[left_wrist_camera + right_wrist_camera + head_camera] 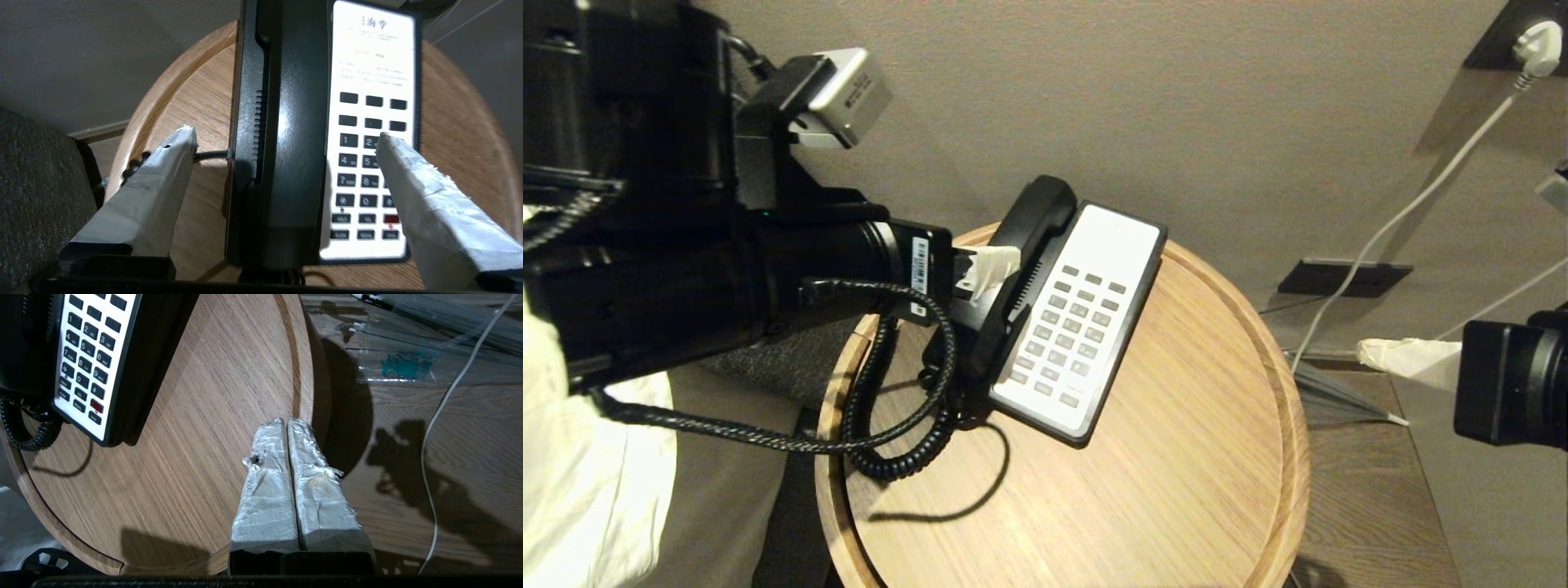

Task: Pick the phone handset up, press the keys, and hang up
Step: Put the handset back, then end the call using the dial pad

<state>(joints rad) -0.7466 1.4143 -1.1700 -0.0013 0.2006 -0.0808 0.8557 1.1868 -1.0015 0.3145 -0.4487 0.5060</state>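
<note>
Left gripper (286, 134) jaws spread astride phone handset (294, 122) in its cradle — right gripper (288, 422) jaws clenched, empty.

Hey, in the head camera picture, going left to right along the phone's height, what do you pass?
Left gripper → phone handset → keys → bare part of the round wooden table → right gripper.
</note>
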